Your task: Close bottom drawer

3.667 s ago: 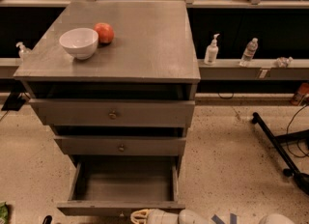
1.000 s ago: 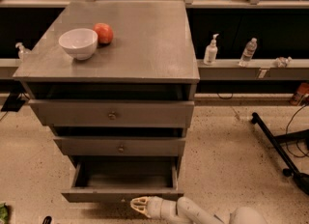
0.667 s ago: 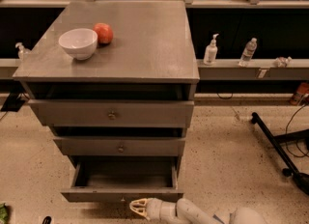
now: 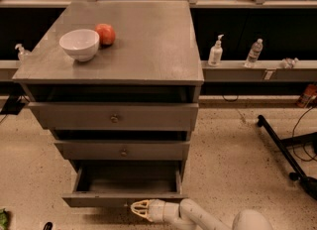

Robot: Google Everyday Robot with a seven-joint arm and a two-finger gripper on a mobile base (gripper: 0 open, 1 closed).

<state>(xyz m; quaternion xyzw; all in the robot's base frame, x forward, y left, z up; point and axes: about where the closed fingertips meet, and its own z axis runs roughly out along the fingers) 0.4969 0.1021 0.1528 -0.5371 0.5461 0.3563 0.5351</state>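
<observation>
The bottom drawer (image 4: 124, 200) of the grey cabinet (image 4: 119, 65) stands partly open, its plain boxy inside empty. Its narrow front panel sits low in the camera view. My gripper (image 4: 140, 209) is at the bottom centre, its pale fingertips pressed against the drawer's front panel near the middle, just right of the small knob. The white arm (image 4: 198, 217) runs off to the lower right. The middle drawer (image 4: 123, 150) and top drawer (image 4: 114, 117) above are closed.
A white bowl (image 4: 79, 44) and a red apple (image 4: 105, 33) sit on the cabinet top. Bottles (image 4: 215, 51) stand on a ledge to the right. A black stand leg (image 4: 282, 149) and cables lie on the speckled floor at right.
The bottom drawer has slid inward, shorter than before. My gripper has moved forward with it, staying against the front panel.
</observation>
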